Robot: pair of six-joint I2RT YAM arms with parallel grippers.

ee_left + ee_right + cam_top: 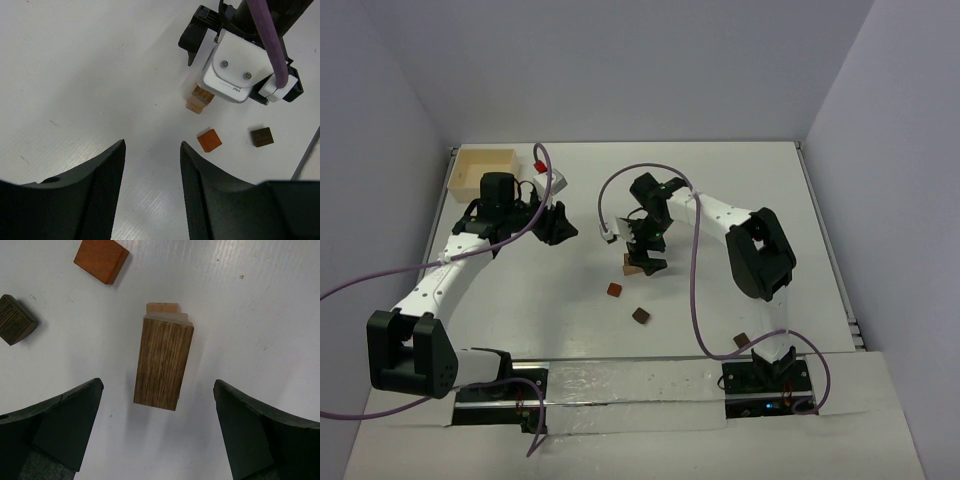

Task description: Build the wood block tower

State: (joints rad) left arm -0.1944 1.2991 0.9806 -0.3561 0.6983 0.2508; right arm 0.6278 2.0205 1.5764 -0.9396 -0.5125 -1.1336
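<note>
Near the middle of the white table (560,300), the small wood block tower (162,362), a streaked brown bar over a pale tan piece, is straddled by the right gripper (157,390). The gripper's fingers are spread wide and the tower is touched by neither. Just beside the tower, a reddish-orange wooden cube (101,259) and a dark brown wooden cube (15,320) are seen lying loose. Well apart to the left, the left gripper (150,155) is held partly spread, and nothing is pinched in it.

A: Loose blocks are being counted: one reddish-brown cube (614,289), two dark brown blocks (640,316) (741,341).
B: One wood block tower (633,267) is tallied, one pale wooden box (480,168), and two robot arms (440,285) (725,215) are noted.
</note>
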